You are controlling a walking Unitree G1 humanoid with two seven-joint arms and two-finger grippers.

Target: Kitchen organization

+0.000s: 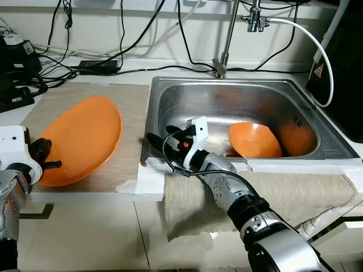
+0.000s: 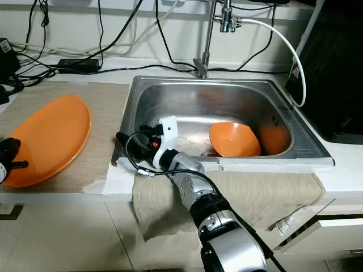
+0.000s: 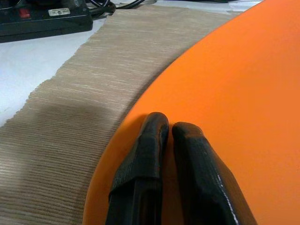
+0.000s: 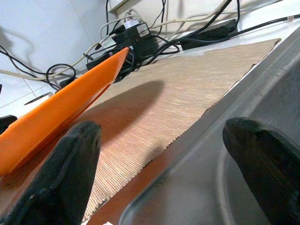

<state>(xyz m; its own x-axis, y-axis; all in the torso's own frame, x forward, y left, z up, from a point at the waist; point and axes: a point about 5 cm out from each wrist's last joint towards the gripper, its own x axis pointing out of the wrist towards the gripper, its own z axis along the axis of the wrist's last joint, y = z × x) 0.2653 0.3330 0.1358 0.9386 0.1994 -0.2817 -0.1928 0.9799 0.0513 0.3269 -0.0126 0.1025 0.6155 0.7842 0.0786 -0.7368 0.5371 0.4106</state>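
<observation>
**Orange plate on the mat, orange bowl in the sink**

Left of the sink [image 1: 170, 90], on a beige ribbed mat [image 1: 122, 136] covering the worktop: a large orange plate [image 1: 85, 136], tilted, far rim raised off the mat, near rim close to the worktop's front edge. Left gripper [image 3: 168, 136] at that near rim, fingers pressed narrowly together with only a thin slit between them, tips resting on the plate's orange face. Nothing is pinched between them.

Right gripper [image 1: 161, 143] at the sink's front left corner, fingers spread wide, holding nothing; one finger [image 4: 70, 159] toward the mat side, the other over the steel rim. Right arm reaching in from the front edge across a beige cloth [image 1: 283, 190] draped over the worktop's front lip.

Inside the sink, toward its right front corner: an orange bowl [image 1: 254, 140], tipped on its side with the opening facing left, well apart from the right gripper. Orange reflection on the steel wall just beside it.

Along the worktop's back edge: black cables [image 1: 102, 54], a black power adapter [image 1: 97, 66], a tap [image 1: 227, 39] behind the sink and a white hose [image 1: 317, 51] looping down toward the right rim. White paper towel [image 1: 148, 178] at the front edge between mat and cloth.
</observation>
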